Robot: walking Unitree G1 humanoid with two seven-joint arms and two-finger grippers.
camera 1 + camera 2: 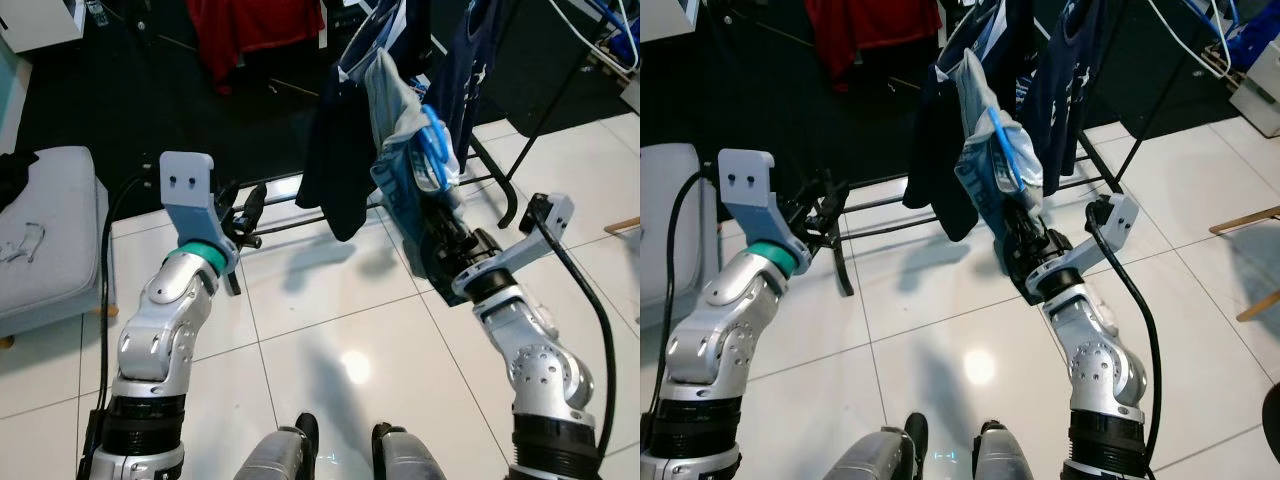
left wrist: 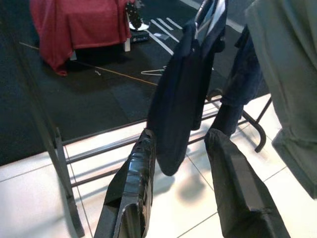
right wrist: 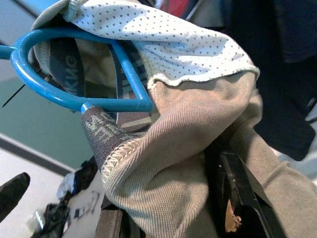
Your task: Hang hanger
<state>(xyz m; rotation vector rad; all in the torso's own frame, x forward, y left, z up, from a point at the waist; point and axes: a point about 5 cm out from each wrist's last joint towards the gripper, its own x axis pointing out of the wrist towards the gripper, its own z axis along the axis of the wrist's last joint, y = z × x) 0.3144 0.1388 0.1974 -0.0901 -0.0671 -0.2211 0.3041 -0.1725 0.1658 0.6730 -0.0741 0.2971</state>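
A blue plastic hanger (image 3: 74, 94) carries a grey-beige garment (image 1: 980, 100) with a dotted white lining. My right gripper (image 1: 1015, 235) is shut on the hanger's lower part through the bunched cloth and holds it up against the black clothes rack (image 1: 500, 190). The cloth hides most of its fingers (image 3: 237, 198). The hanger's blue loop (image 1: 437, 148) sticks out beside a dark navy garment (image 1: 335, 150) hanging on the rack. My left gripper (image 2: 181, 136) is open and holds nothing, well above the rack's bottom bars (image 1: 300, 215).
More dark clothes hang along the rack, with a red garment (image 1: 255, 30) behind on the black mat. A grey cushioned seat (image 1: 45, 230) stands at my left and a wooden leg (image 1: 1250, 215) at the right. White glossy tiles (image 1: 330, 330) lie below.
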